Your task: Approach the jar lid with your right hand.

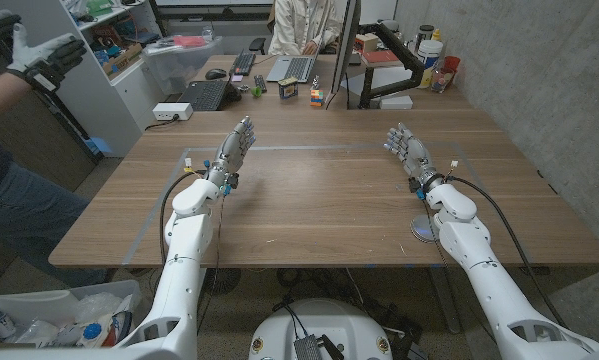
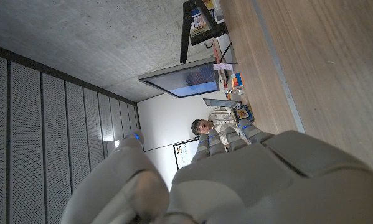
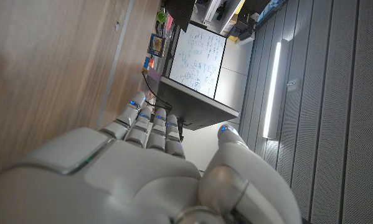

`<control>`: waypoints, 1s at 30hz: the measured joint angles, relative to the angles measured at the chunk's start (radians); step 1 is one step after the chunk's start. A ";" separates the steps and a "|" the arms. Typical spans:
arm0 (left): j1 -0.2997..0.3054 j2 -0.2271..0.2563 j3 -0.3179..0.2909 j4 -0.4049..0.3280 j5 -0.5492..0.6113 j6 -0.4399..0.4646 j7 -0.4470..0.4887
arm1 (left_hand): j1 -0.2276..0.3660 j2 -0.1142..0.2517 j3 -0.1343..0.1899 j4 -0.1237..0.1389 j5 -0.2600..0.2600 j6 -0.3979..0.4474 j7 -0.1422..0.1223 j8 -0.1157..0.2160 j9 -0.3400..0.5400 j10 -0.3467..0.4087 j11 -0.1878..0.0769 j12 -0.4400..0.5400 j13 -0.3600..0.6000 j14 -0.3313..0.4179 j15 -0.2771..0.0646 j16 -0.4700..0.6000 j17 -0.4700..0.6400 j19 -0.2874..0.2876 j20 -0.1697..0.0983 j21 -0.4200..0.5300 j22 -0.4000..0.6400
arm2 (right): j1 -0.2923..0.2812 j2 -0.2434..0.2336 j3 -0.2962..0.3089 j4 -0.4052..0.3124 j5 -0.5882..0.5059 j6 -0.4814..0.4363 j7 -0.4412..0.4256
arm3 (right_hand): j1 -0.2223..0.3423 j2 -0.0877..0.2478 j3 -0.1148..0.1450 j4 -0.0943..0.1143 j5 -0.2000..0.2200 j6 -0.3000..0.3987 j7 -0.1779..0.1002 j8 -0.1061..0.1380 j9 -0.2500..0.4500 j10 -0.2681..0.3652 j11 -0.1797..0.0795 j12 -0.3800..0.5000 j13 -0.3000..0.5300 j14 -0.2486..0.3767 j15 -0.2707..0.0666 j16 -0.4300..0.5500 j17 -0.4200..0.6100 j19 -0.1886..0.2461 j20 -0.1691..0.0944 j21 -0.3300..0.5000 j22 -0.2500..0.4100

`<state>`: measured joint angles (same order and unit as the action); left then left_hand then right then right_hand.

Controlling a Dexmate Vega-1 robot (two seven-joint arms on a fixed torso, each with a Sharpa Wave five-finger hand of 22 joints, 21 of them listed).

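I've got both hands raised over the counter [image 1: 309, 200], waiting: right hand [image 1: 409, 152] w/ fingers spread, holding nothing; left hand [image 1: 233, 150] likewise, fingers apart. The jar lid [image 1: 424, 228], prob. that flat round grey metal disc, lies on the smooth wood grain beside my right forearm, near the counter's front edge, so I'd reach back for it.

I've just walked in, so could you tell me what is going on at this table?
The robot is meant to approach the jar lid with its right hand, but that hand holds nothing, fingers apart, well beyond the lid, which lies beside the right forearm. The left hand is also empty. A person in gloves stands at the table's left.
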<state>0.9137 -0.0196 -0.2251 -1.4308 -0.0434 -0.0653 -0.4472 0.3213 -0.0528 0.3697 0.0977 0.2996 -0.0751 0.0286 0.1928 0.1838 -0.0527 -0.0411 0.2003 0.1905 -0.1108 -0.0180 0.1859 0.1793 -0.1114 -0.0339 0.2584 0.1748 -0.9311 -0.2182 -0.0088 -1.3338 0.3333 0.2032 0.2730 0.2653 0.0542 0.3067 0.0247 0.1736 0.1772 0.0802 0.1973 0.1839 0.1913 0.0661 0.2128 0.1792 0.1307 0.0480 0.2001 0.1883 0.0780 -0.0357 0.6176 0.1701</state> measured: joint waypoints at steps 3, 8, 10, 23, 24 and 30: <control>0.002 -0.007 -0.005 -0.005 0.005 0.004 -0.004 | 0.002 0.002 0.000 0.000 0.000 0.000 0.000 0.004 0.000 0.000 0.000 0.000 0.000 0.000 0.000 0.000 0.000 0.000 0.000 0.000 0.000 | -0.003 0.005 0.005 0.002 -0.002 0.010 0.004 | 0.000 0.000 0.000 0.000 0.000 0.004 -0.004 0.000 0.000 0.000 0.000 0.000 0.000 0.000 0.000 0.000 0.000 0.000 0.000 0.000 0.000; 0.003 -0.011 -0.009 -0.010 0.015 0.008 -0.012 | 0.002 0.002 0.000 0.000 0.000 0.004 -0.004 0.004 0.000 0.000 0.000 0.000 0.000 0.000 0.000 0.000 0.000 0.000 0.000 0.000 0.000 | -0.010 0.012 0.015 0.006 -0.003 0.018 0.006 | 0.000 0.000 0.000 0.000 0.000 0.004 -0.004 0.000 0.000 0.000 0.000 0.000 0.000 0.000 0.000 0.000 0.000 0.000 0.000 -0.004 0.000; 0.004 -0.014 -0.010 -0.016 0.019 0.011 -0.014 | 0.002 0.002 0.004 -0.004 0.000 0.004 -0.004 0.004 0.000 0.000 0.000 0.000 0.000 0.000 0.000 0.000 0.000 0.000 0.000 0.000 0.000 | -0.013 0.014 0.018 0.006 -0.006 0.031 0.008 | 0.000 0.000 0.000 0.000 0.000 0.003 -0.003 0.000 0.000 0.000 0.000 0.000 0.000 0.000 0.000 0.000 0.000 0.000 0.000 -0.004 0.000; 0.003 -0.022 -0.015 -0.024 0.035 0.022 -0.028 | 0.006 0.006 0.001 -0.007 -0.004 0.004 -0.004 0.004 0.000 0.000 0.000 0.000 0.000 0.000 0.000 0.000 0.000 0.000 0.000 -0.007 0.000 | -0.031 0.008 0.029 -0.007 -0.026 0.066 0.015 | 0.000 0.000 -0.004 -0.004 0.000 0.009 -0.009 0.000 0.000 0.000 0.000 0.000 0.000 -0.009 -0.002 0.000 0.000 0.000 0.000 -0.012 0.000; 0.003 -0.023 -0.015 -0.024 0.035 0.022 -0.029 | 0.006 0.006 0.001 -0.007 -0.004 0.004 -0.004 0.004 0.000 0.000 0.000 0.000 0.000 0.000 0.000 0.000 0.000 0.000 0.000 -0.007 0.000 | -0.034 0.007 0.030 -0.009 -0.029 0.069 0.015 | 0.003 0.003 -0.001 -0.007 0.000 0.009 -0.009 0.000 0.000 0.000 0.000 0.000 0.000 -0.009 -0.002 0.000 0.000 0.000 0.000 -0.018 0.000; -0.002 -0.026 -0.017 -0.023 0.036 0.022 -0.035 | 0.006 0.006 0.001 -0.007 -0.004 0.004 -0.004 0.004 0.000 0.000 0.000 0.000 0.000 0.000 0.000 0.000 0.000 0.004 -0.004 -0.007 0.000 | -0.042 0.003 0.034 -0.018 -0.035 0.077 0.016 | 0.005 0.005 -0.001 -0.007 0.000 0.014 -0.014 0.000 0.000 0.006 -0.006 0.001 0.000 -0.013 -0.005 0.000 0.000 0.000 0.000 -0.020 0.000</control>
<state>0.9116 -0.0453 -0.2417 -1.4534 -0.0073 -0.0435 -0.4817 0.3270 -0.0471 0.3706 0.0909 0.2953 -0.0714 0.0249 0.1963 0.1836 -0.0527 -0.0410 0.2003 0.1908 -0.1108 -0.0179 0.1858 0.1791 -0.1075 -0.0377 0.2512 0.1746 -0.9734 -0.2148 0.0249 -1.3523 0.2981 0.2797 0.2894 0.2705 0.0594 0.3055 0.0175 0.1735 0.1913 0.0661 0.1973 0.1838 0.1969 0.0604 0.2142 0.1790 0.1177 0.0426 0.2001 0.1882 0.0777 -0.0357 0.5975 0.1699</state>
